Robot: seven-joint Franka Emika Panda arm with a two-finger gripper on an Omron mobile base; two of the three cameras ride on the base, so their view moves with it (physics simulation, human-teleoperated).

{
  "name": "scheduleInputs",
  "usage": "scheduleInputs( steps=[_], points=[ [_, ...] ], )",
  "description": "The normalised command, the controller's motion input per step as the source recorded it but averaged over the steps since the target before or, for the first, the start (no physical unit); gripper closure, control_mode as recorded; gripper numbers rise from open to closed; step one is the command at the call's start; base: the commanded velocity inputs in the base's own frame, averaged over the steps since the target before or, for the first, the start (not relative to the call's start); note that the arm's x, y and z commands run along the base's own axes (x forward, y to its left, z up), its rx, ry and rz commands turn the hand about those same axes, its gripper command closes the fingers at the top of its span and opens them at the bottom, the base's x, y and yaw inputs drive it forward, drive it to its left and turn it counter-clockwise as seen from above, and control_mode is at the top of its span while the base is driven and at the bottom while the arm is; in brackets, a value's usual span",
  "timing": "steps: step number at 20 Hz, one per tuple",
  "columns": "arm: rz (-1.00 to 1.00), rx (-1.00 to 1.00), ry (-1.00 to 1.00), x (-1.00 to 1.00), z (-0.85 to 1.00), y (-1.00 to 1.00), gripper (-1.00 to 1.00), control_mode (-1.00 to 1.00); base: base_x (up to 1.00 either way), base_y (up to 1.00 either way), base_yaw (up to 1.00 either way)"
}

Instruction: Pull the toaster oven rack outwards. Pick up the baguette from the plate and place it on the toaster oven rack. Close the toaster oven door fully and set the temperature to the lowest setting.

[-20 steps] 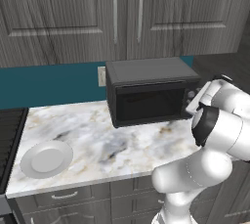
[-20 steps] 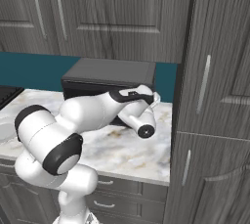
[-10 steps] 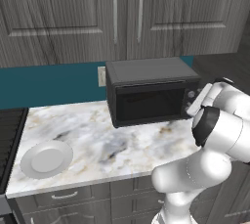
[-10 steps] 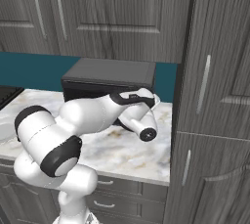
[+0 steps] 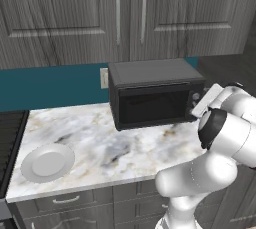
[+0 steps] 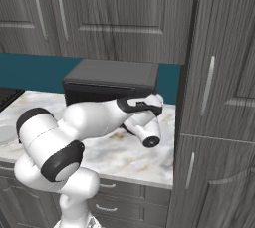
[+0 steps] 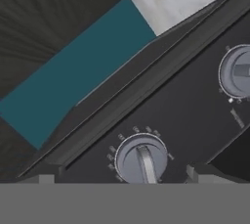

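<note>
Gripper, jaws spread wide and grasping nothing, is facing the toaster oven temperature knob, apparently to turn it.

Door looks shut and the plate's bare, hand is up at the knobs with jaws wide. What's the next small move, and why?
Probably ease the gripper straight in so its open jaws straddle the knob right ahead, then close. The toaster oven door sits flush and the plate is bare, so likely only the temperature remains. Which knob sets temperature, I cannot tell.

Marble counter: toaster oven, plate.
</note>
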Motion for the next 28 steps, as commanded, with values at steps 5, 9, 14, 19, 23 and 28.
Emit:
scheduleInputs(
  steps=[5, 9, 14, 19, 23, 28],
  points=[
    [0.00, -0.01, -0.02, 0.00, 0.00, 0.01, -1.00, -1.00, 0.00, 0.00, 0.00],
    [0.00, -0.11, 0.00, 0.00, -0.21, 0.19, -1.00, -1.00, 0.00, 0.00, 0.00],
    [0.00, -0.02, 0.00, 0.00, 0.00, 0.04, -1.00, -1.00, 0.00, 0.00, 0.00],
    [0.00, 0.00, 0.00, 0.00, 0.00, 0.00, -1.00, -1.00, 0.00, 0.00, 0.00],
    [0.00, 0.00, 0.00, 0.00, 0.00, 0.00, -1.00, -1.00, 0.00, 0.00, 0.00],
    [0.00, 0.00, 0.00, 0.00, 0.00, 0.00, -1.00, -1.00, 0.00, 0.00, 0.00]
  ],
)
